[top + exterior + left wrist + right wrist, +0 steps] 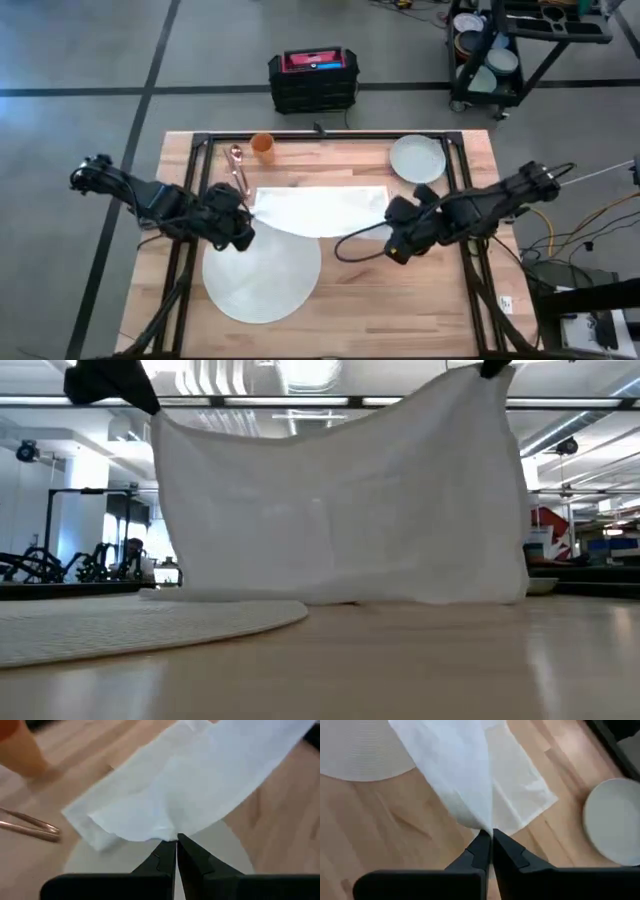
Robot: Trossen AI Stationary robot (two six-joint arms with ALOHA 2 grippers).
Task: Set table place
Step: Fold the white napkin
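A white cloth (320, 210) hangs spread between my two grippers over the middle of the table (400, 310). Its lower edge (340, 600) rests on the wood. My left gripper (176, 840) is shut on the cloth's left upper end, and my right gripper (488, 834) on its right upper end. The place, a large round white mat (262, 275), lies at the near left, partly under the cloth. A pale plate (417, 158) sits at the far right. An orange cup (263, 146) and a copper spoon (238, 165) are at the far left. My left gripper pinches the cloth's upper edge at its left end (170, 832) between its two fingers. The cloth hangs below it (175, 450), sagging toward the other gripper, its lower edge on the table. My right gripper pinches the cloth's upper right corner (482, 822) between its two fingers. The cloth falls away from it in a fold (490, 420) down to the table.
Black frame rails (455, 150) run around the table. There is bare wood at the near right (400, 310). A black and red crate (313, 78) and a cart (500, 50) stand on the floor beyond the far edge.
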